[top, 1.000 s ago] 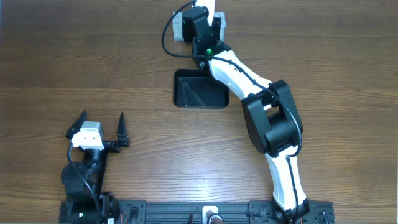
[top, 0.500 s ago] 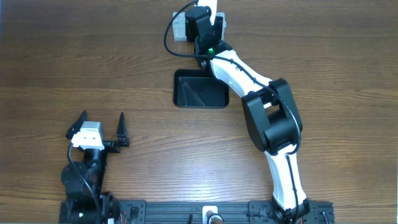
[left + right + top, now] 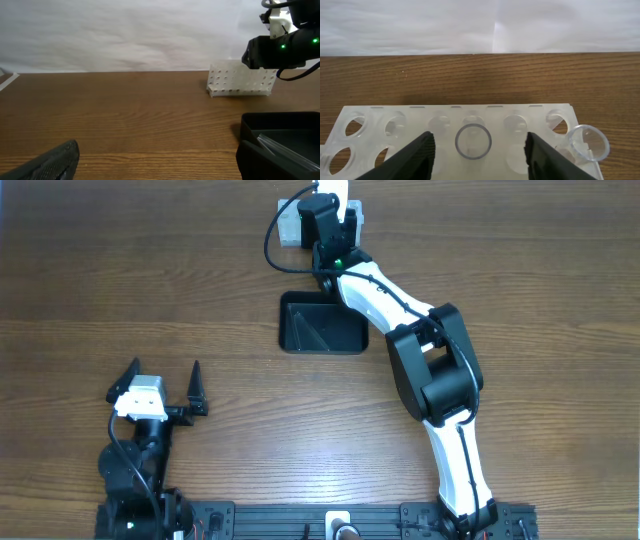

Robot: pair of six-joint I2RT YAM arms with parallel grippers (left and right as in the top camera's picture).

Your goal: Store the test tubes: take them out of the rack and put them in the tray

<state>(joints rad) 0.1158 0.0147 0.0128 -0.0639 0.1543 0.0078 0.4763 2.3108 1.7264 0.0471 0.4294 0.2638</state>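
Note:
The translucent white rack [image 3: 395, 125] stands at the far side of the table [image 3: 300, 225]. My right gripper [image 3: 479, 150] hangs over it, open, its dark fingers [image 3: 417, 152] on either side of a clear test tube [image 3: 473, 141] standing in a middle hole. A second tube [image 3: 588, 142] leans at the rack's end. The black tray [image 3: 320, 340] lies just in front of the rack, with clear tubes [image 3: 318, 328] lying in it. My left gripper [image 3: 163, 370] rests open near the left front of the table, far from the rack [image 3: 241, 80] and the tray [image 3: 280, 122].
The brown wooden table [image 3: 520, 290] is bare around the rack and tray. The right arm [image 3: 430, 360] stretches diagonally past the tray's right side. A white wall [image 3: 125, 35] backs the table's far edge.
The right gripper has closed somewhat over the rack. The left arm has not moved.

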